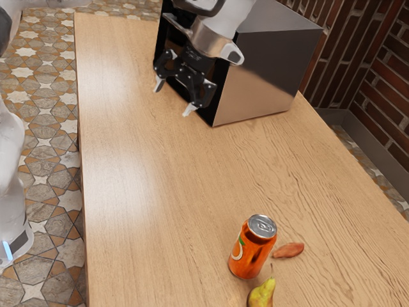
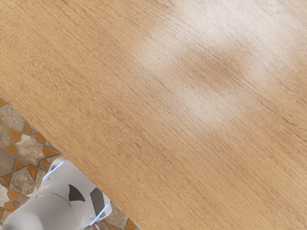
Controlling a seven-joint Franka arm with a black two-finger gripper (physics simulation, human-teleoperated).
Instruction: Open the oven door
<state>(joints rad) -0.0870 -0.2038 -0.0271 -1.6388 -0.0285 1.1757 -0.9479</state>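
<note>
The oven (image 1: pixel 265 77) is a dark box with shiny metallic sides at the table's far end in the exterior view. Its black front faces that view's left and is partly hidden behind my hand, so how the door stands cannot be told. My gripper (image 1: pixel 171 102) hangs in front of this face, near its lower corner, with its two fingers spread wide and nothing between them.
An orange can (image 1: pixel 253 248) stands on the wooden table (image 1: pixel 147 192), with a reddish-brown object (image 1: pixel 288 250) and a green pear (image 1: pixel 262 294) near it. The wrist view has the table edge, the tiled floor (image 2: pixel 24 148) and the arm's white base (image 2: pixel 62 196).
</note>
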